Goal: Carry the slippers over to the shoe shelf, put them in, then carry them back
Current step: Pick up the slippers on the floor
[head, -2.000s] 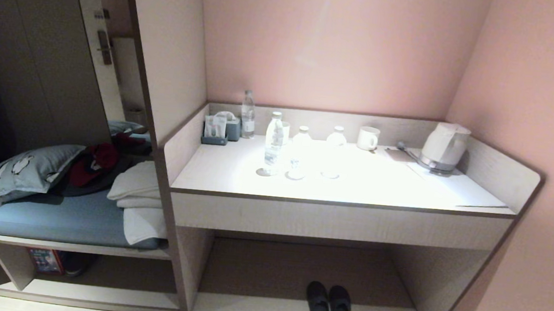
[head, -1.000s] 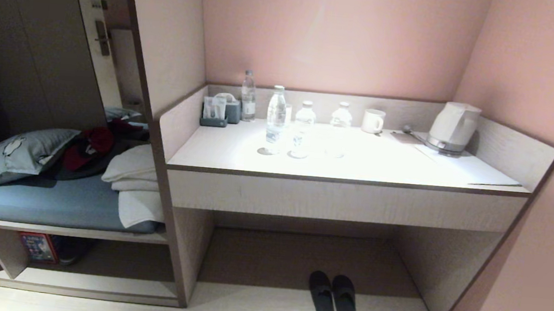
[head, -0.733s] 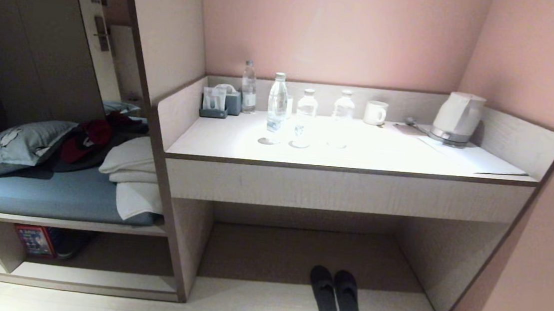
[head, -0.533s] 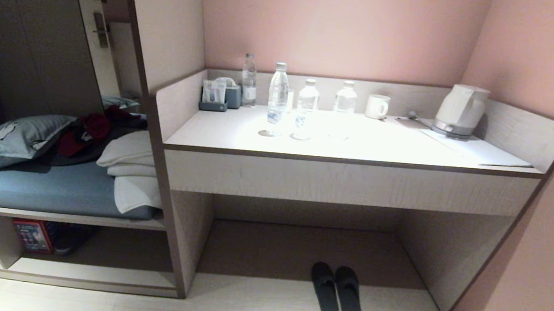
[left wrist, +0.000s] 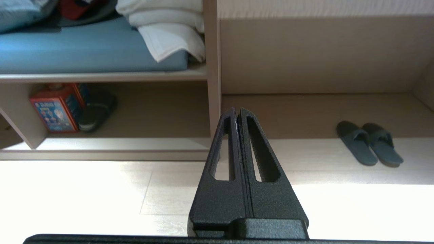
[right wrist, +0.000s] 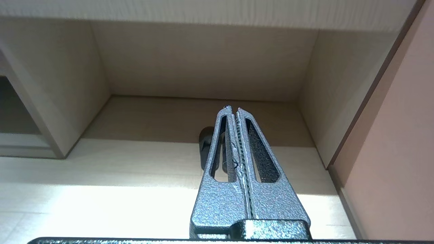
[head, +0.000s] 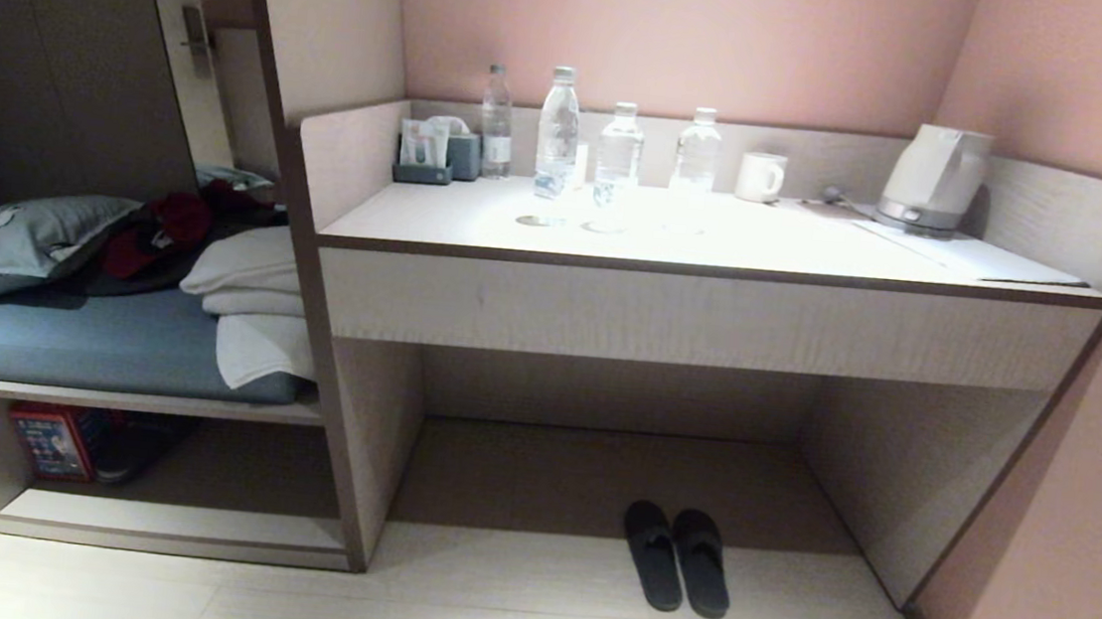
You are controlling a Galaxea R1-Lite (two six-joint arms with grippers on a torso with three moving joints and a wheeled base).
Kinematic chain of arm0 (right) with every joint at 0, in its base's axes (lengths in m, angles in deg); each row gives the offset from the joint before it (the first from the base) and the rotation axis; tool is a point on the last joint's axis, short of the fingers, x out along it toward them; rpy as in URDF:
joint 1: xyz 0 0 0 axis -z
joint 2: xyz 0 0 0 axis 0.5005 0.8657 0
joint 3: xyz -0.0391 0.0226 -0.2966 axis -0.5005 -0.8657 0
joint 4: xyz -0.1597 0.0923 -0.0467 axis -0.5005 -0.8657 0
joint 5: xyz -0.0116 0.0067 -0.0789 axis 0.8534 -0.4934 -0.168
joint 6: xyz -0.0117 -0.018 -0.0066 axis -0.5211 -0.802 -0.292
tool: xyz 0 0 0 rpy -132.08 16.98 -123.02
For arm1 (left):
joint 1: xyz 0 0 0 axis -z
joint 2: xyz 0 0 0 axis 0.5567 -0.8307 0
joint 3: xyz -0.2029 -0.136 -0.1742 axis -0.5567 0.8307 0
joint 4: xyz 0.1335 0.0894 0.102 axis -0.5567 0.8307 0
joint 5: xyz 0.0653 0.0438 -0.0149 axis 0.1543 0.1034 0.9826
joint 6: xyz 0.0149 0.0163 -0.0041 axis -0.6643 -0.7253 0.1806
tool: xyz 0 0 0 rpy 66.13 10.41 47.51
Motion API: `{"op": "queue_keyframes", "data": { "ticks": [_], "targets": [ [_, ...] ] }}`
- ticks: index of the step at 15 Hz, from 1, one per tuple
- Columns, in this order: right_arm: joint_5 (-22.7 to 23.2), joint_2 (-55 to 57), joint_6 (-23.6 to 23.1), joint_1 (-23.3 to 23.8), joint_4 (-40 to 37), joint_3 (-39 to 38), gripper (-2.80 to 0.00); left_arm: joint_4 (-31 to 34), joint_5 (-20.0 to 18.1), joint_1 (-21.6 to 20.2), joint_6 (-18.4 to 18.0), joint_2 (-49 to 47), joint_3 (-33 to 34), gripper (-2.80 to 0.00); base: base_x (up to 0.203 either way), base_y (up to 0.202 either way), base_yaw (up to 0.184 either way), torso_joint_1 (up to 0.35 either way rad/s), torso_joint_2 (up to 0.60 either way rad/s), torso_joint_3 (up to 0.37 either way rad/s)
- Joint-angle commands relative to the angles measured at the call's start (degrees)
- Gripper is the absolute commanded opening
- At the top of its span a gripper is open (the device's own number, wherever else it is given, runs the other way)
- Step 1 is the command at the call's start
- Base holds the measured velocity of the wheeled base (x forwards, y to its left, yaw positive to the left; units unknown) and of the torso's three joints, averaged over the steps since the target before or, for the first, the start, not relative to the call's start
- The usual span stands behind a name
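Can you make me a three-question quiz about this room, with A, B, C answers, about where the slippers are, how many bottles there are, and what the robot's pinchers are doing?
1. Where are the slippers?
A. On the floor under the desk
B. On the blue cushion
C. On the desk beside the kettle

2. How many water bottles stand on the desk?
A. Two
B. Four
C. Six

3. How are the left gripper and the right gripper?
A. Both open wide
B. Both shut, holding nothing
C. Each holding a slipper

Answers:
1. A, the pair lies side by side at the front of the desk's knee space, not in the shoe shelf.
2. B, four clear bottles stand on the desk top.
3. B, each wrist view shows the fingers pressed together with nothing between them.
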Motion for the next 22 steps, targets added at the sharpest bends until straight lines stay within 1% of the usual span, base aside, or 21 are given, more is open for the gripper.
{"op": "queue_keyframes", "data": {
  "ticks": [1,3,5,15,22],
  "targets": [
    [-0.01,0.09,-0.01,0.05,0.03,0.00,-2.80,-0.05,0.00,-0.01,0.04,0.02,0.01,-2.80,0.000,0.000,0.000,-0.085,0.43,0.362],
    [-0.01,0.09,-0.01,0.05,0.03,0.09,-2.80,-0.05,0.00,-0.01,0.04,0.02,0.01,-2.80,0.000,0.000,0.000,-0.042,0.30,0.246],
    [-0.01,0.09,-0.01,0.05,0.03,0.00,-2.80,-0.05,0.00,-0.01,0.04,0.02,0.01,-2.80,0.000,0.000,0.000,-0.013,0.10,0.071],
    [0.01,0.00,-0.01,0.04,0.03,0.02,-2.80,-0.05,0.00,-0.01,0.20,0.00,0.01,-2.80,0.000,0.000,0.000,0.000,0.01,0.005],
    [0.08,0.00,-0.01,-0.04,0.03,0.00,-2.80,-0.05,0.00,-0.01,0.31,-0.06,0.01,-2.80,0.000,0.000,0.000,0.002,0.00,-0.173]
  ]
}}
